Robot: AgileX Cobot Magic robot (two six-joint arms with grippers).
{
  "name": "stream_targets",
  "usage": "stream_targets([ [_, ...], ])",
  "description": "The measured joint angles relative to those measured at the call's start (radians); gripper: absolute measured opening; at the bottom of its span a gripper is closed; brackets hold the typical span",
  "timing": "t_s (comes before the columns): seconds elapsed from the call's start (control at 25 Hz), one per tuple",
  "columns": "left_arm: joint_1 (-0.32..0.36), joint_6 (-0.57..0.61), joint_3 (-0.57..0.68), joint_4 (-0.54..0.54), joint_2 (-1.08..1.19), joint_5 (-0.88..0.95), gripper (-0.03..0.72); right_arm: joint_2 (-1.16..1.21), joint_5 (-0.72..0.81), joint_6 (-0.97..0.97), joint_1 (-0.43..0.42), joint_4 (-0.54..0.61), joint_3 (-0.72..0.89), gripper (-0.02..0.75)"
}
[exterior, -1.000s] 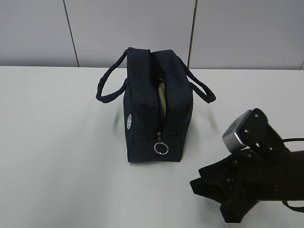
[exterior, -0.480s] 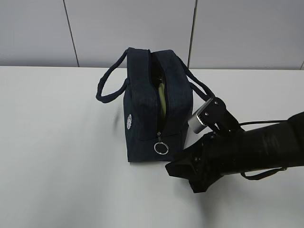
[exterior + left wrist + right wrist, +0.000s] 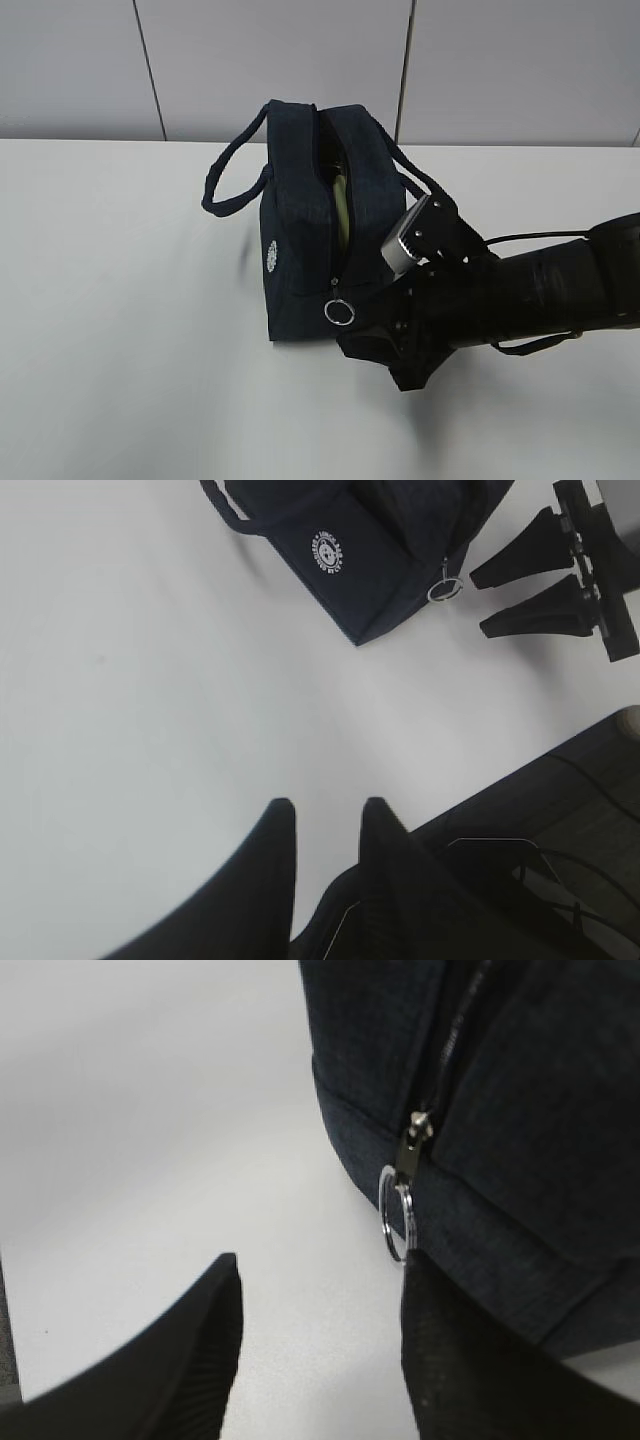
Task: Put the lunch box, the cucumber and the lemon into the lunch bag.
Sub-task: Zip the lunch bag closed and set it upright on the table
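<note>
We see a wide white table with bare room to the left and in front of the lunch bag; its far edge meets a grey panelled wall.

The lunch bag stands upright near the table's middle, its long axis running away from us in the exterior view. Its narrow zippered end faces us, its two loop handles splay out to either side, and its top is open, showing a pale green strip inside that we cannot identify.

The right arm comes in low from the right edge, nearly level with the table. Its right gripper points at the bag's near bottom corner, fingers apart, one tip just beside the metal ring pull hanging at the zipper's foot.

The left gripper hovers well away over bare table, fingers slightly apart and empty.
</note>
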Motion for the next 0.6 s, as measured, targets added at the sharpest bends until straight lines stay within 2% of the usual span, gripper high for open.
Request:
stream_targets([
  [0.24, 0.000, -0.002, 0.000, 0.000, 0.000, -0.006, 0.144, 0.025, -0.004, -0.014, 0.000, 0.000, -0.014, 0.432],
  [0.6, 0.000, -0.002, 0.000, 0.002, 0.000, -0.014, 0.144, 0.062, -0.016, -0.016, 0.000, 0.000, -0.063, 0.441],
])
